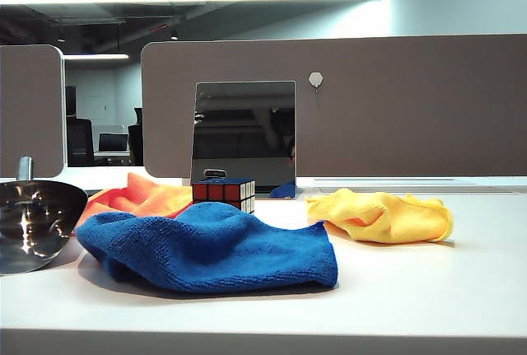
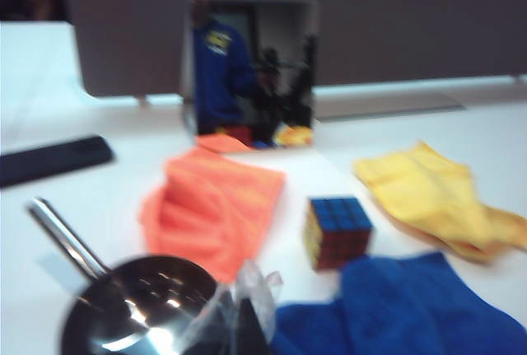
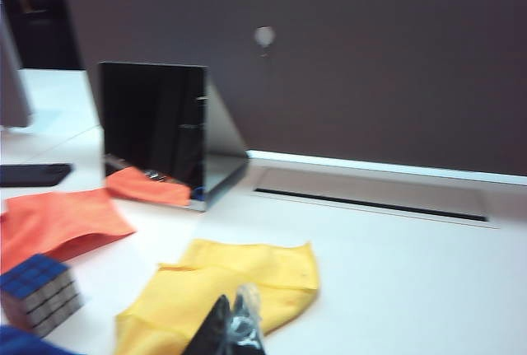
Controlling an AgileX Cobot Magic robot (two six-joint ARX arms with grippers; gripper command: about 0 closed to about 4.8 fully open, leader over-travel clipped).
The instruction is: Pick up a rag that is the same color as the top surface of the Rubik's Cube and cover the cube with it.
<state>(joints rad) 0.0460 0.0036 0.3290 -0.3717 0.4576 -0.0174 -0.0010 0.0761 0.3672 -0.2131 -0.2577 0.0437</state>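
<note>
Sensibly, the rag (image 1: 210, 248) lies heaped near the bench's (image 1: 428, 289) front edge, just before the Rubik's Cube (image 1: 224, 193), whose top shows blue. Left gripper (image 2: 247, 314) hovers beside the rag, jaws closed and empty; right gripper (image 3: 235, 322), jaws seemingly together, hangs over the yellow cloth (image 3: 222, 289).

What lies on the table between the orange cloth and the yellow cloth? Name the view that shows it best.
The Rubik's Cube, blue face up, stands between the orange cloth and the yellow cloth, touching neither; the blue rag lies close in front of it. The left wrist view shows this best.
</note>
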